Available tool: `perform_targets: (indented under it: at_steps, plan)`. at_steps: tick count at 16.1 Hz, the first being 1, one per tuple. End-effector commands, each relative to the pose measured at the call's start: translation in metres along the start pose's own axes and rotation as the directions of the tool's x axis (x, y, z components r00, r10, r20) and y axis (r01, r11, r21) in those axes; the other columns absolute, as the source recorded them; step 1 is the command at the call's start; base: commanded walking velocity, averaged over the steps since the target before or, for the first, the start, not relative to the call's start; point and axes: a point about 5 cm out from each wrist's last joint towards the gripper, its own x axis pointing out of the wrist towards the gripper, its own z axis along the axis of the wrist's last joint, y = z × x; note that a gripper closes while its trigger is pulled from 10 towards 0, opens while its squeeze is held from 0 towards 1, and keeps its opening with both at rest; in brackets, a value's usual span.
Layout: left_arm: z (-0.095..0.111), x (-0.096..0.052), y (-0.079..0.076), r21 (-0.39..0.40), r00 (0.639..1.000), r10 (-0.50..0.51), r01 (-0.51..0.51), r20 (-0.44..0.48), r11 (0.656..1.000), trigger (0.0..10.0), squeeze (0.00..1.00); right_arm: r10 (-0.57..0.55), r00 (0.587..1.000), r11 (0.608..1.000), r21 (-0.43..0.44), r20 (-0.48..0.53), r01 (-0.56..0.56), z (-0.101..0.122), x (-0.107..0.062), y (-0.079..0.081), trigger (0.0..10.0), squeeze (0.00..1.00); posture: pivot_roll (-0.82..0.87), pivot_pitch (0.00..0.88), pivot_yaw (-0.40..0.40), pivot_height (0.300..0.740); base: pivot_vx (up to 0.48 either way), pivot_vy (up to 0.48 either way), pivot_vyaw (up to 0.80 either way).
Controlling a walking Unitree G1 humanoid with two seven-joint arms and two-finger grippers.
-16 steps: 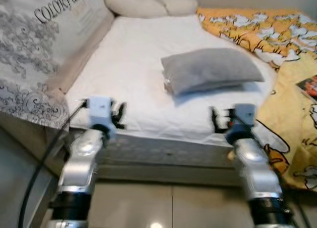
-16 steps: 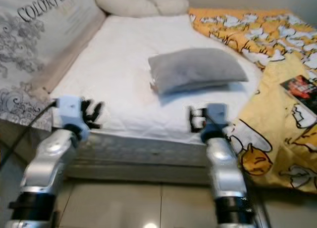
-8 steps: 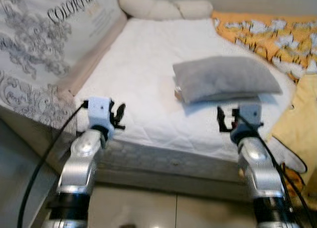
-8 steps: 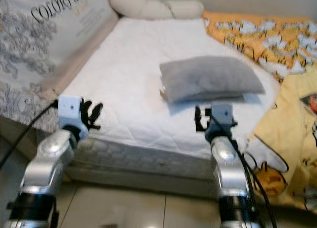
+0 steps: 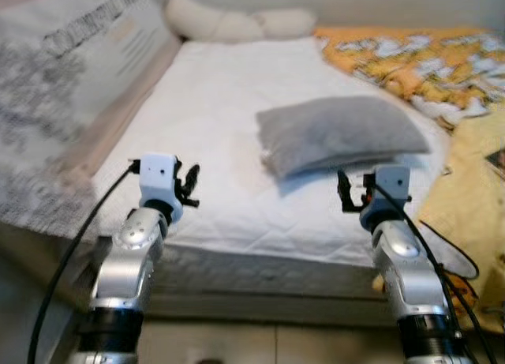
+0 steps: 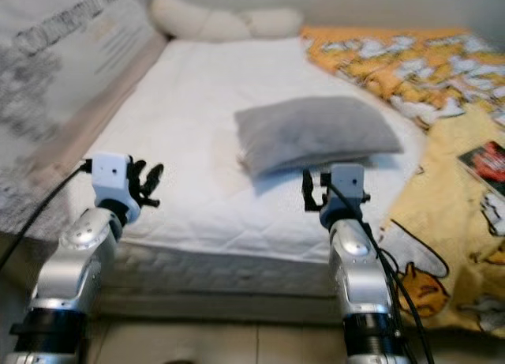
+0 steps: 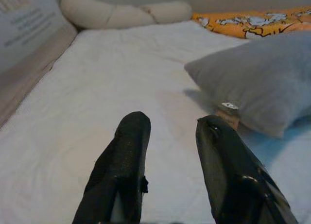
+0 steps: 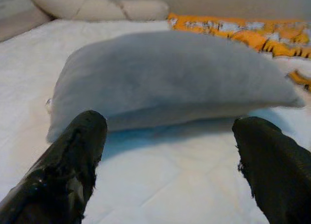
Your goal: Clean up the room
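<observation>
Both arms have come closer over the white bed (image 5: 213, 119), and the right claw (image 8: 167, 151), spread wide and empty, faces the grey pillow (image 5: 339, 131) lying mid-bed, likely to grab it, while the left claw (image 7: 167, 151) waits slightly open, empty.

Two silver arms are showing black joint bands, white boxy wrist housings, trailing black cables, and a black two-fingered left end effector (image 5: 189, 184) and right end effector (image 5: 346, 192).
</observation>
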Motion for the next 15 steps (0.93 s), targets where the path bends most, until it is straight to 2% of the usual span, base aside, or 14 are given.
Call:
perform_targets:
  at_steps: [1, 7, 15]
  plan:
    - [0.0018, 0.001, -0.0007, 0.003, 1.0, 0.003, -0.003, 0.006, 1.0, 10.0, 0.0, 0.012, 1.0, 1.0, -0.007, 0.023, -0.011, 0.0049, 0.0007, 0.0016, 10.0, 0.0, 0.02, 0.0, 0.039, 0.74, 0.322, 0.0, 0.0]
    - [0.0004, 0.0004, -0.0006, -0.021, 1.0, 0.006, -0.006, -0.006, 1.0, 10.0, 0.0, 0.01, 1.0, 1.0, -0.018, 0.026, -0.01, 0.0039, 0.0, 0.0001, 10.0, 0.0, 0.02, 0.0, 0.039, 0.74, 0.324, 0.0, 0.0]
    - [0.0013, 0.0001, 0.0001, -0.008, 1.0, 0.01, -0.01, 0.007, 1.0, 10.0, 0.0, 0.029, 0.999, 0.999, -0.022, 0.022, -0.028, 0.0022, -0.001, 0.0025, 10.0, 0.0, 0.02, 0.0, 0.042, 0.74, 0.322, 0.0, 0.0]
